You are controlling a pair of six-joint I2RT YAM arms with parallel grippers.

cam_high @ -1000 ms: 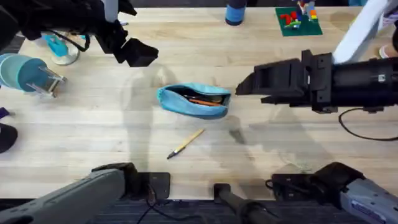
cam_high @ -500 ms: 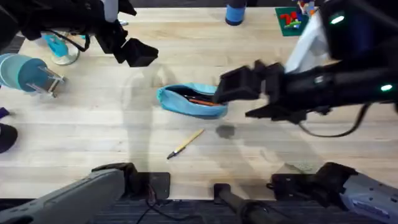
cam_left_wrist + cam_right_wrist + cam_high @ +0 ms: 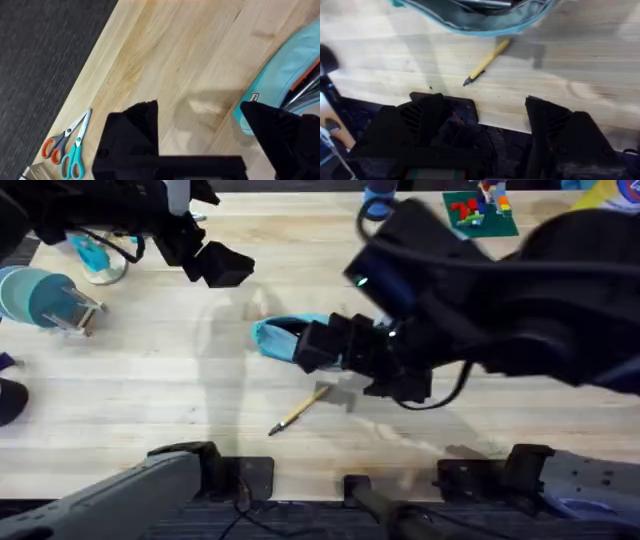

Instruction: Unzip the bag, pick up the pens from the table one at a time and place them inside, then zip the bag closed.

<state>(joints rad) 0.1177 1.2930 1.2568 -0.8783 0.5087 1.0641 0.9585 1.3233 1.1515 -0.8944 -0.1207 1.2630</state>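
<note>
The light blue bag (image 3: 272, 335) lies mid-table with its zipper open. The left wrist view shows its end (image 3: 282, 70) with slim grey and orange shapes in the opening. A tan pen (image 3: 299, 411) with a dark tip lies on the table (image 3: 150, 380) just in front of the bag, also seen as the pen (image 3: 486, 61) below the bag's edge (image 3: 480, 20). My right gripper (image 3: 318, 346) hangs over the bag's right part, and its fingers (image 3: 427, 117) are open and hold nothing. My left gripper (image 3: 225, 266) is open and sits back left of the bag.
A blue cup (image 3: 35, 295) and a teal item (image 3: 95, 255) stand at the far left. A green brick plate (image 3: 478, 215) and a blue cylinder (image 3: 378, 202) sit at the back. Two scissors (image 3: 67, 147) lie near the table's edge.
My right arm has swung left and forward from the table's right side, and now covers the bag's right half. The left arm, bag and tan pen have not moved.
</note>
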